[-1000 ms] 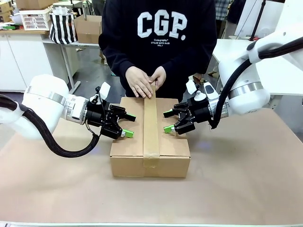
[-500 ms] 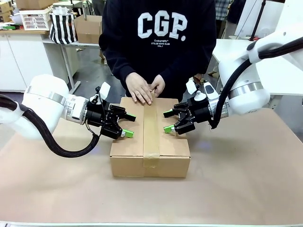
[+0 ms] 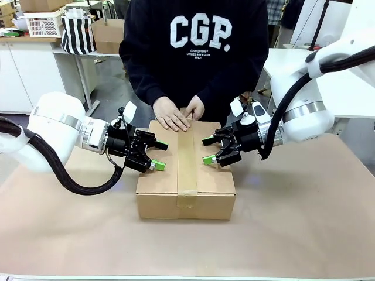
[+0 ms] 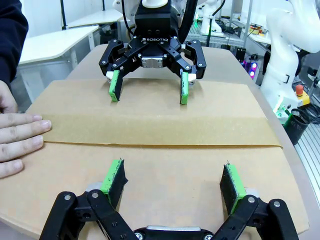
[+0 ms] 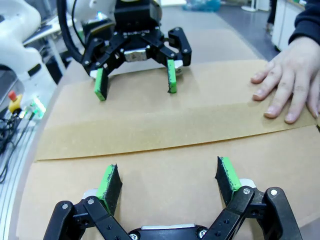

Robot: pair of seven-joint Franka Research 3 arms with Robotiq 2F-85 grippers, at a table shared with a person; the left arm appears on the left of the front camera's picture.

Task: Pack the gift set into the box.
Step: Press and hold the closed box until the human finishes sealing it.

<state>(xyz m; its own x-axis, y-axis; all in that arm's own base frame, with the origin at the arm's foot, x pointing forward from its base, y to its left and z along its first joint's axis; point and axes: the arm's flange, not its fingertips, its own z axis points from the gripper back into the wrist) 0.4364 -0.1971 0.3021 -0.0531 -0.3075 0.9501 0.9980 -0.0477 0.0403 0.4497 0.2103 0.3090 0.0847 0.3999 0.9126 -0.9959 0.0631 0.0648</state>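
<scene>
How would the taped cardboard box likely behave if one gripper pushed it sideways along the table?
The box is wide, shallow and sits flat, so it would probably slide rather than tip. Its tape strip seals the flaps, so the top likely stays stiff. Its weight cannot be judged.

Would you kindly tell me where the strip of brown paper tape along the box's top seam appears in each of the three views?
Front view: the strip of brown paper tape runs down the middle of the large brown cardboard box, from the person's hands to the near face.
Left wrist view: the tape lies as a horizontal band across mid-picture.
Right wrist view: the tape is a slanted band across the middle.
Shared landmark: the person's hand resting at one end.
</scene>
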